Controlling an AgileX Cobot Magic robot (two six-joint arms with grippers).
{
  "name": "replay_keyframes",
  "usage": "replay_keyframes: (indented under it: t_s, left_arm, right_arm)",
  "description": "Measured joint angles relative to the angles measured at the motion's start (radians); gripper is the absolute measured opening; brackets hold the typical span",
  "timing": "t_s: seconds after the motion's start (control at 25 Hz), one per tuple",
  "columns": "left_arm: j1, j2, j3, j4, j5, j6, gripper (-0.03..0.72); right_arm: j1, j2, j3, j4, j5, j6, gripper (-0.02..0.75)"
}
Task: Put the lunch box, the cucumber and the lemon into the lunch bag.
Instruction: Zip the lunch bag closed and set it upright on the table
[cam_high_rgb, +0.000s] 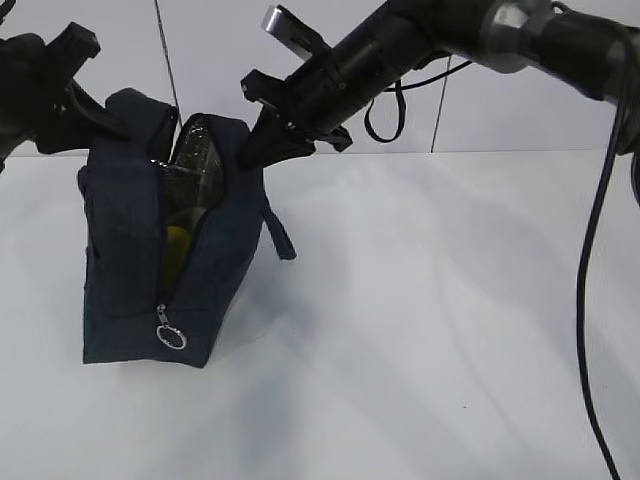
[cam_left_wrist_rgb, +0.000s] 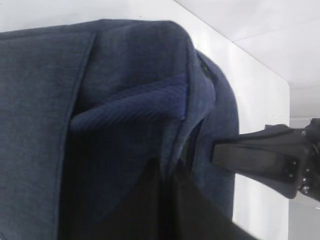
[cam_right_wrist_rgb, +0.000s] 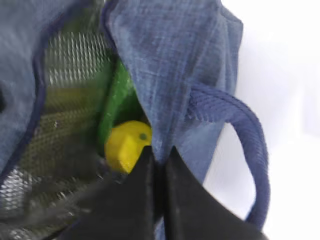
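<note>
The navy lunch bag (cam_high_rgb: 120, 300) stands at the left of the white table with its zipper open down the near end. My left gripper (cam_high_rgb: 122, 126) is shut on the bag's left top edge; the left wrist view shows its dark jaws pinching the fabric (cam_left_wrist_rgb: 170, 185). My right gripper (cam_high_rgb: 250, 155) is shut on the right wall's rim (cam_right_wrist_rgb: 159, 155). Inside, against the silver lining, lie the yellow lemon (cam_right_wrist_rgb: 125, 145) and, behind it, the green cucumber (cam_right_wrist_rgb: 117, 100). A yellow patch of lemon (cam_high_rgb: 177, 238) shows through the opening. The lunch box is hidden.
The silver ring pull (cam_high_rgb: 171, 337) hangs low on the bag's near end. A looped handle (cam_right_wrist_rgb: 245, 130) droops down the right side. The right arm's cable (cam_high_rgb: 590, 300) hangs at the far right. White table (cam_high_rgb: 420, 330) spreads to the right of the bag.
</note>
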Motion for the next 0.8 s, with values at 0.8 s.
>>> replay_keyframes:
  t_s: [0.8]
  left_arm:
    - [-0.191,0.077,-0.014,-0.117,-0.035,0.094,-0.007]
  right_arm:
    - [0.0,-0.29,0.215,-0.417,0.023,0.175,0.009]
